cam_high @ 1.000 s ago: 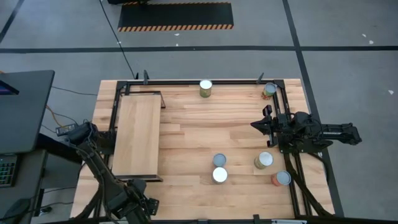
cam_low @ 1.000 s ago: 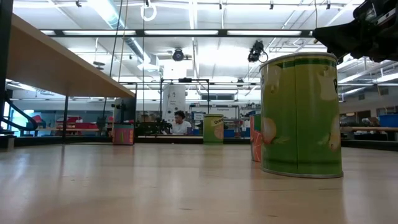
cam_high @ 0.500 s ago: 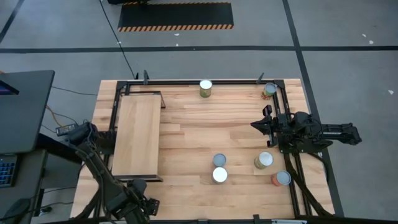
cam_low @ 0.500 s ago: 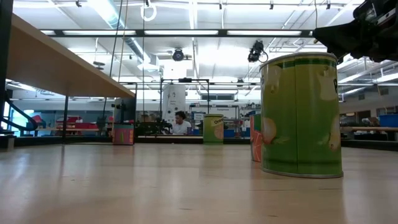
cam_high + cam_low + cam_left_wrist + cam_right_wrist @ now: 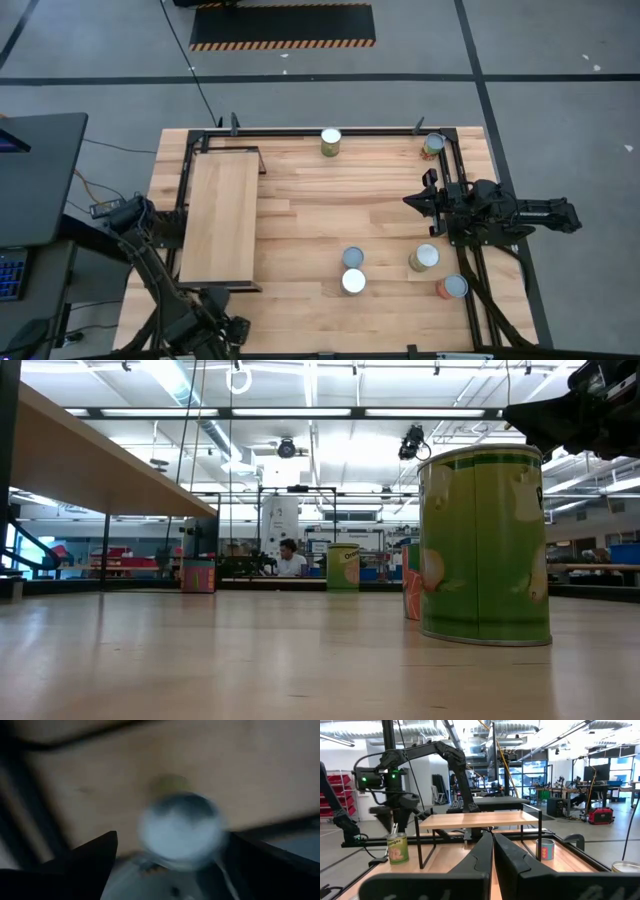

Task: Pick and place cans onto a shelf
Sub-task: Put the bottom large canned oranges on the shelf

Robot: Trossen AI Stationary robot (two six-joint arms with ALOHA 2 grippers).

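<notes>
Cans (image 5: 351, 281) stand on the table (image 5: 320, 190); none is on the shelf (image 5: 220, 215) yet. Left gripper (image 5: 170, 865), jaws wide, hangs over one can (image 5: 180, 832) at the near-left corner. Right gripper (image 5: 425, 200) waits shut. Next move, by judgement: descend and close on that can.

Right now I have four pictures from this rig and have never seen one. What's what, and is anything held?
Two dark robot arms work at a wooden table. One picture looks straight down, one looks level across the tabletop, and one comes from each arm's wrist. On the table stand a pale shelf at the left and six visible cans. The left gripper, open, hangs at the left front corner over another can, blurred in its wrist picture and apparently not gripped. The right gripper is shut and empty, on the right side.
</notes>
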